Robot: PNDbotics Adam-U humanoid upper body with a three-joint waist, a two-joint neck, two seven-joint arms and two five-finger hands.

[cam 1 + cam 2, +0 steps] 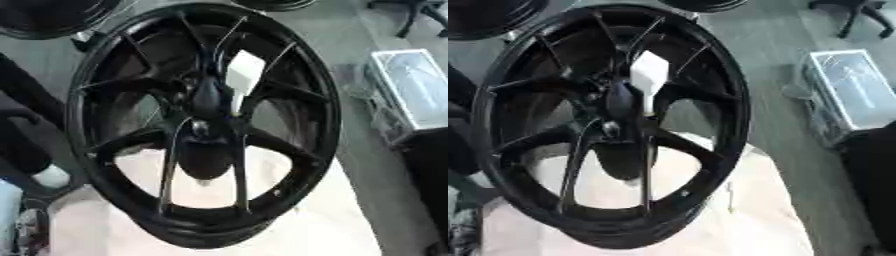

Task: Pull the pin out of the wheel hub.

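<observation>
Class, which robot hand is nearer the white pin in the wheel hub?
Cannot tell: no robot hand shows. The white pin sticks from the wheel hub; dark shapes at the left edge are unclear, nothing enters from the right.

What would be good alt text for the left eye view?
A large black spoked wheel stands tilted on a pale cloth-covered surface, with a white, block-headed pin sticking out near its hub. To the right, a clear plastic box sits on the grey floor. No robot hand is clearly visible.

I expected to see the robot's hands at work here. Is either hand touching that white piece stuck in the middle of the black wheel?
No. The white piece sits alone at the centre of the black wheel, and no hand shows in either view.
</observation>
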